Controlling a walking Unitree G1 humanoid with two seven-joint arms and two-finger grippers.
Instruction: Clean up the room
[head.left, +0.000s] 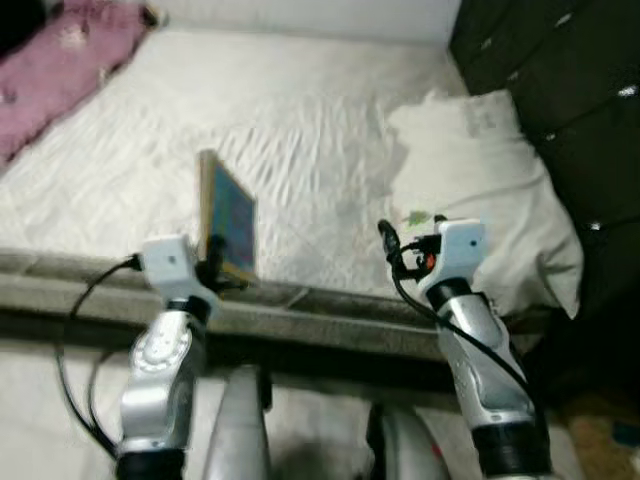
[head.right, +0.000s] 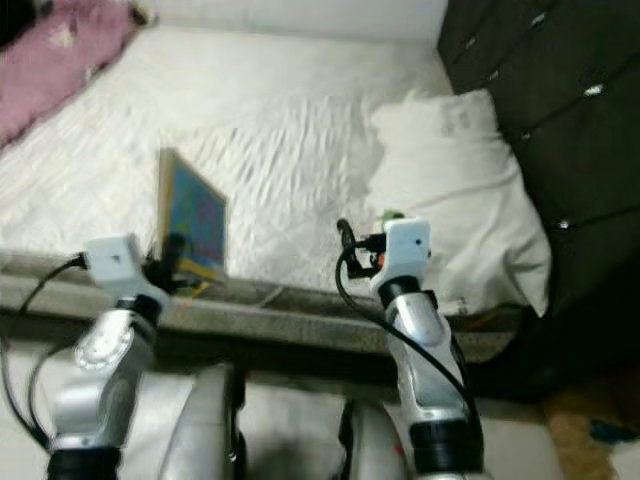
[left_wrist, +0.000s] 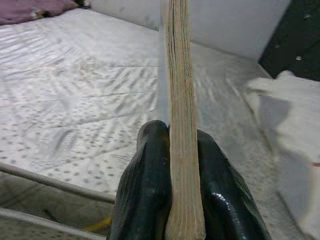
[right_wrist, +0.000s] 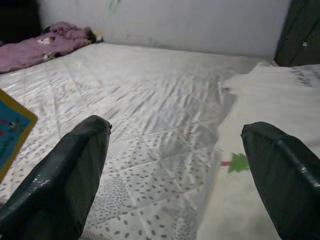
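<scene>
So the left gripper (left_wrist: 184, 165) has its 2 fingers clamped tight on a thin book (head.left: 226, 222), holding it upright over the near edge of the bed (head.left: 300, 130). Right gripper (right_wrist: 180, 165) hovers spread wide, holding nothing, beside the white pillow (head.left: 480, 190) on that bed.

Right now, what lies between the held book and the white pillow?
Only bare quilted bedspread lies between the book, pinched upright in the left gripper, and the pillow; the left eye view shows it. The open right gripper hovers over that stretch.
</scene>
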